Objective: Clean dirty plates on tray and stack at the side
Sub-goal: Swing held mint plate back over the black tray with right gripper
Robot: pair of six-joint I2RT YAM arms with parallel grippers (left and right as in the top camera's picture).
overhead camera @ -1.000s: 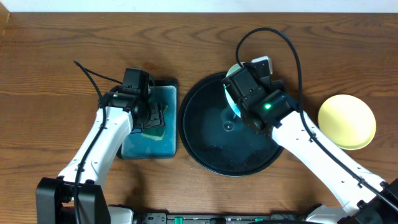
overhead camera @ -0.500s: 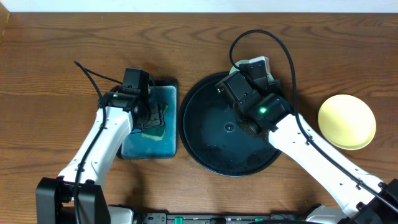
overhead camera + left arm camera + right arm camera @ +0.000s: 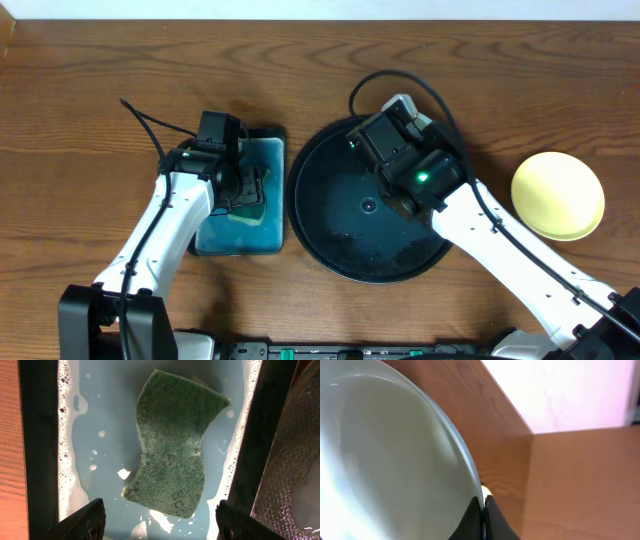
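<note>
Two plates in view for us here. One pale mint plate (image 3: 395,450), smooth glossy plastic with a thin rounded rim, is up off the surface in the right gripper (image 3: 482,515). In the right wrist view, its two dark fingertips (image 3: 472,520) are pinched tight on that rim with only the plate's edge between them. From overhead, that arm hangs over the far side of the single tray (image 3: 340,230), which is big, round and glossy black with a raised rim and fine droplets speckled across its near half. The one yellow plate (image 3: 558,195) is pale, round and matte, and it sits on the wood-grain table (image 3: 100,80) to the right of the tray, clear of its rim. Over on the left, we've got one rectangular black basin (image 3: 32,445) filled with milky blue-green water, with foam bubbles strung along both long walls. One sponge (image 3: 175,445) lies in it, green and coarse-fibred, bent into a curve, a sliver of yellow showing at its lower corner. The left gripper (image 3: 160,522) hovers above with its fingers spread wide, gripping nothing.
</note>
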